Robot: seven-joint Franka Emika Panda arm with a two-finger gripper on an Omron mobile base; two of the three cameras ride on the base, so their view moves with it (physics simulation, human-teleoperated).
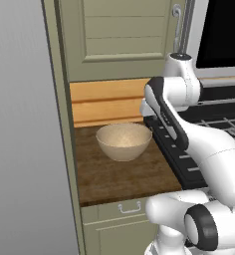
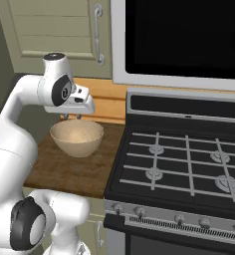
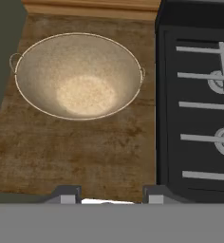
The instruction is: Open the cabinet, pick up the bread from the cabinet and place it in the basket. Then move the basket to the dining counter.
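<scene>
The tan woven basket (image 1: 123, 141) (image 2: 77, 137) (image 3: 42, 66) stands upright and empty on the short dark wood countertop (image 1: 119, 177), near its back. My gripper (image 2: 71, 116) (image 3: 109, 194) hangs higher up, in front of the basket, pointing down, open, with nothing between its fingertips (image 3: 66, 193). Above the counter the olive-beige cabinet (image 1: 124, 35) (image 2: 50, 30) has its door shut, and its silver bar handle (image 1: 176, 25) (image 2: 98, 35) is on the door's right edge. The bread is hidden. The dining counter is out of view.
A black gas stove (image 2: 189, 154) (image 3: 199, 104) adjoins the countertop on the right, with a dark microwave (image 2: 189, 35) above it. A tall grey-olive panel (image 1: 20, 149) bounds the counter on the left. A drawer with a small handle (image 1: 129, 206) sits below.
</scene>
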